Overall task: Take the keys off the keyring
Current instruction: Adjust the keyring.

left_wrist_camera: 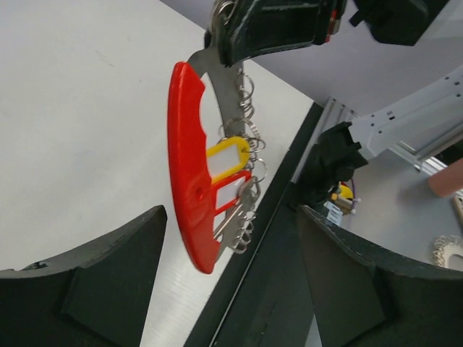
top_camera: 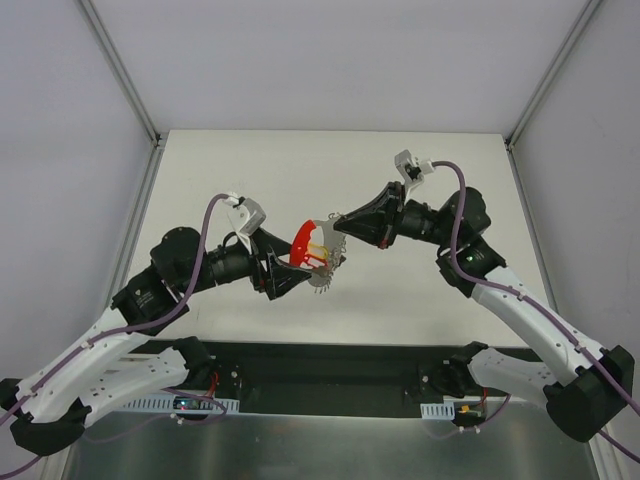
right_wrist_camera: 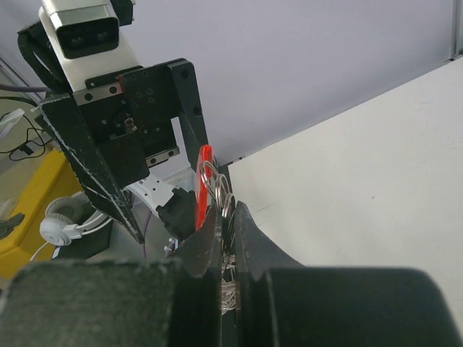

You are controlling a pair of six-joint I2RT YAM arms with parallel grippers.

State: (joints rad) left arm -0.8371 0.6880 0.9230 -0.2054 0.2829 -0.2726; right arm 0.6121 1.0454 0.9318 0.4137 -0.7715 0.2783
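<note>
1. The right gripper (right_wrist_camera: 226, 217) has its jaws pinched tight on the metal end of the keyring (left_wrist_camera: 184, 166), holding it in the air over the middle of the table (top_camera: 420, 300).
2. The left gripper (left_wrist_camera: 231, 217) has its jaws wide, one finger either side of the keyring's red piece, touching nothing.
3. The keys (left_wrist_camera: 242, 220) hang bunched on the keyring, just beside a yellow tag (left_wrist_camera: 228, 155).

Both arms reach inward, tips nearly meeting mid-air: left gripper (top_camera: 298, 263) with jaws spread wide, right gripper (top_camera: 337, 226) pinched tight.
</note>
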